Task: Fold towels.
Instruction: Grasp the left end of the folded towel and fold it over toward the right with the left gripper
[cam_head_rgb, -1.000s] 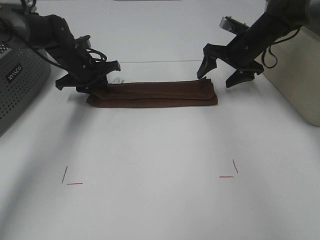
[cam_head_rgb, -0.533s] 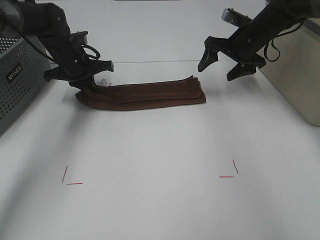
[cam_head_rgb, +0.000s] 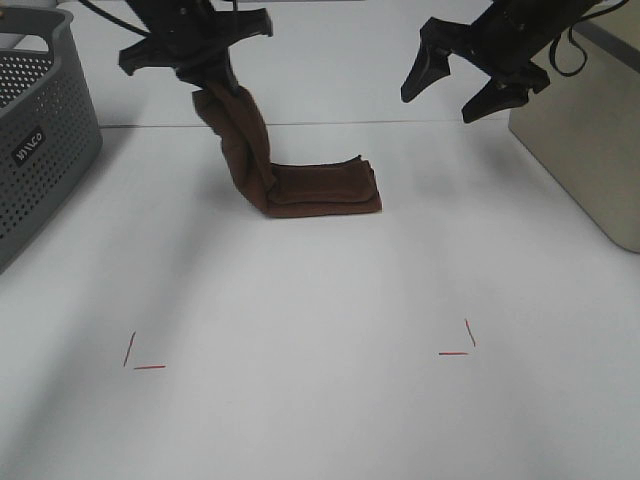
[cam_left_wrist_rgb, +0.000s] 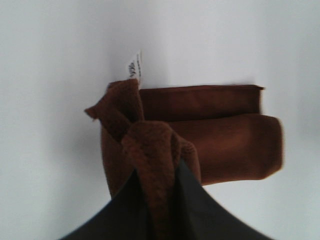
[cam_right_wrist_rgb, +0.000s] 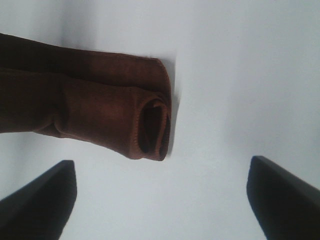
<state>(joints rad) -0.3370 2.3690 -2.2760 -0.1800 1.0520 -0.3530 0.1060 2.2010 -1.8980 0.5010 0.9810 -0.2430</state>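
Observation:
The reddish-brown towel (cam_head_rgb: 300, 188) is folded into a long narrow strip. Its right part lies flat on the white table (cam_head_rgb: 320, 300); its left end hangs up from my left gripper (cam_head_rgb: 215, 82), which is shut on it high above the table. In the left wrist view the pinched cloth (cam_left_wrist_rgb: 152, 165) runs up between the dark fingers, and a small white tag (cam_left_wrist_rgb: 134, 67) shows at the towel's edge. My right gripper (cam_head_rgb: 462, 85) hovers open in the air to the right of the towel, holding nothing. Its view looks down on the towel's folded end (cam_right_wrist_rgb: 125, 120).
A grey perforated basket (cam_head_rgb: 40, 130) stands at the left edge. A beige box (cam_head_rgb: 585, 140) stands at the right. Red corner marks (cam_head_rgb: 140, 360) (cam_head_rgb: 460, 345) sit on the table nearer the front.
My left gripper closed on the towel's left end and lifted it up and to the right, dragging the flat part left. My right gripper rose a little, still open.

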